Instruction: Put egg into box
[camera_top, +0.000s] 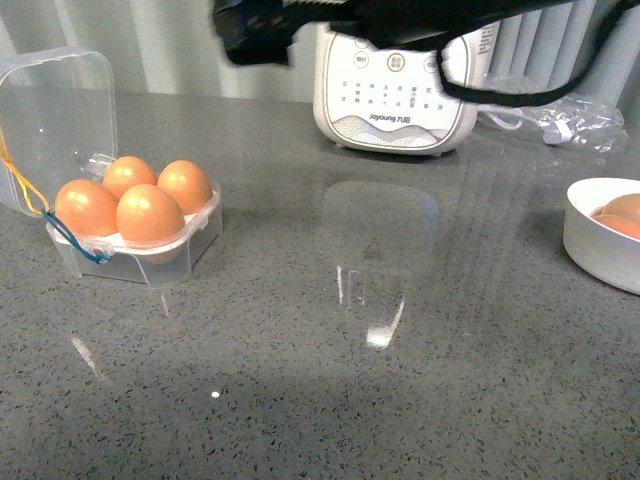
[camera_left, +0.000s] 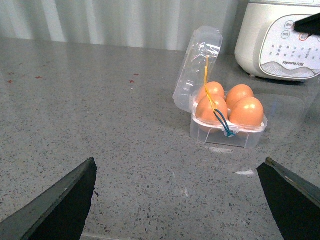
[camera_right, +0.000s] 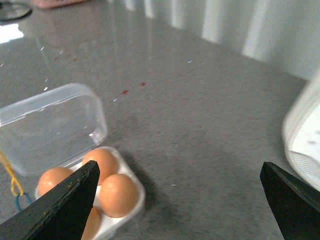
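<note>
Spanning every view, a grey speckled countertop carries all objects; a dark robot arm crosses the top of the front view before a white appliance at the rear. The box stands at the left, its clear lid hinged open and upright. A white bowl at the far right, well apart from the box, contains more eggs. Left gripper and right gripper each show fingers spread wide, holding nothing. An egg occupies each of the box's four cells. Yellow cord and blue cord hang at its side.
</note>
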